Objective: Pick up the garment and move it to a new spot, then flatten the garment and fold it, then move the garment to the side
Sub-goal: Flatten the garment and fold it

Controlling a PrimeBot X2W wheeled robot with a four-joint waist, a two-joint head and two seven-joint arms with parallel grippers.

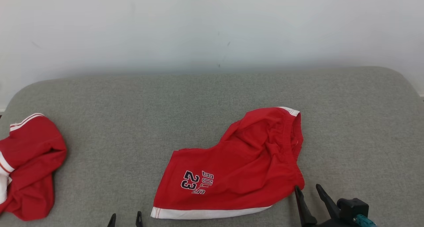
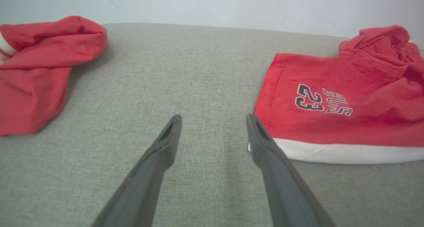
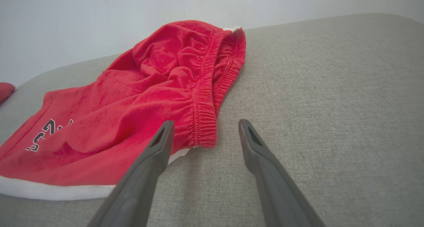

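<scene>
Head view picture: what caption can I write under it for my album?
Red 23 shorts lie rumpled on a grey cushion, open left gripper and right gripper nearby, another red garment far left.

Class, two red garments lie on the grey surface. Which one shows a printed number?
The red shorts in the middle, marked 23, lying by the right claw. The crumpled red garment at the left edge shows no print.
</scene>
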